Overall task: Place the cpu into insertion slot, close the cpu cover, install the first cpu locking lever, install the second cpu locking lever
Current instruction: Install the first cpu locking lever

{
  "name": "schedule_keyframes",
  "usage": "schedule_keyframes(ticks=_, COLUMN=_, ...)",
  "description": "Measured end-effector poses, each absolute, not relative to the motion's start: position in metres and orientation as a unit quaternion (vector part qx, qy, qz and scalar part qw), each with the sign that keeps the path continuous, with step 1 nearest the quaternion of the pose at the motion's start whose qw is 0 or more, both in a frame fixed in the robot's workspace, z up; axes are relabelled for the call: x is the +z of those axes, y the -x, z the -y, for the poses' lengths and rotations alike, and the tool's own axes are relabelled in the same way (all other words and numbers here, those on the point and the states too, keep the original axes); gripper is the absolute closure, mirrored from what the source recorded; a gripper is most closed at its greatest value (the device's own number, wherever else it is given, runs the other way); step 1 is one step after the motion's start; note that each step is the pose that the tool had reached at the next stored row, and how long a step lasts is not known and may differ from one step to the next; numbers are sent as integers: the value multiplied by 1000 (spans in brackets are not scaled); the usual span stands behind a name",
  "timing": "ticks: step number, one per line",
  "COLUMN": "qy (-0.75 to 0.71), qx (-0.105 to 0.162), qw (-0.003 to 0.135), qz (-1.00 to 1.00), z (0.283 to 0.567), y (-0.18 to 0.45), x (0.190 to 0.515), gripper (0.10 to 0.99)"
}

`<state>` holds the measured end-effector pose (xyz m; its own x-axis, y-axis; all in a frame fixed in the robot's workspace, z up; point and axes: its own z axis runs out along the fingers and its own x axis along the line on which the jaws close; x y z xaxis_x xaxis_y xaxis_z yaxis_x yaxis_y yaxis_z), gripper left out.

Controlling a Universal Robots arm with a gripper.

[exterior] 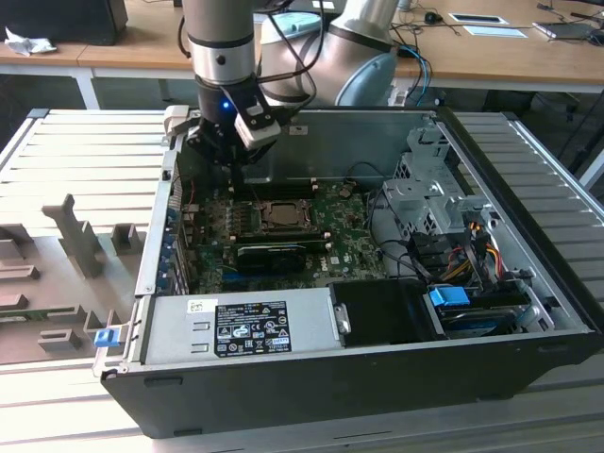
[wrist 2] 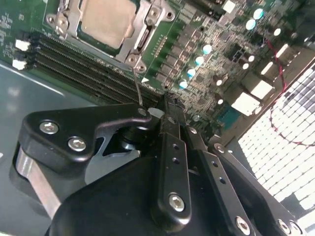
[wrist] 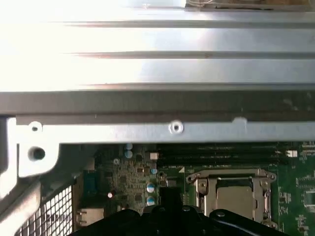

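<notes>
The open case point(exterior: 311, 387) holds the green board point(exterior: 349, 250), and the gripper point(wrist 2: 165, 104) hangs inside it, low over the board and near the back wall point(wrist: 147, 132) of the case. The gripper is clenched. The cpu point(wrist 2: 106, 19) sits in the slot point(wrist 2: 51, 20), near the gripper and a little ahead of its tip, beyond a row of long black connectors point(wrist 2: 74, 61). The cover point(wrist 2: 145, 29) lies flat on the cpu, and the pale metal face shows through its cut-out. A thin wire lever point(wrist 2: 137, 83) runs from the slot's corner to the gripper's tip; we cannot tell if it is gripped. Also in the case, well apart from the gripper, are the power supply point(exterior: 241, 326) and a metal drive cage point(exterior: 425, 203).
</notes>
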<state>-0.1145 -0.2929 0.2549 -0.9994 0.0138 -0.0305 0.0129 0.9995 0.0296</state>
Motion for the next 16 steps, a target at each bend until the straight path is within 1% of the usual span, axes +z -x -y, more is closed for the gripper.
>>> schedule_keyframes(ticks=4, qy=-6, qx=15, qw=15, qz=-1000, z=286, y=112, x=255, gripper=980)
schedule_keyframes(ticks=16, qy=-6, qx=15, qw=14, qz=-1000, z=286, y=82, x=254, gripper=980)
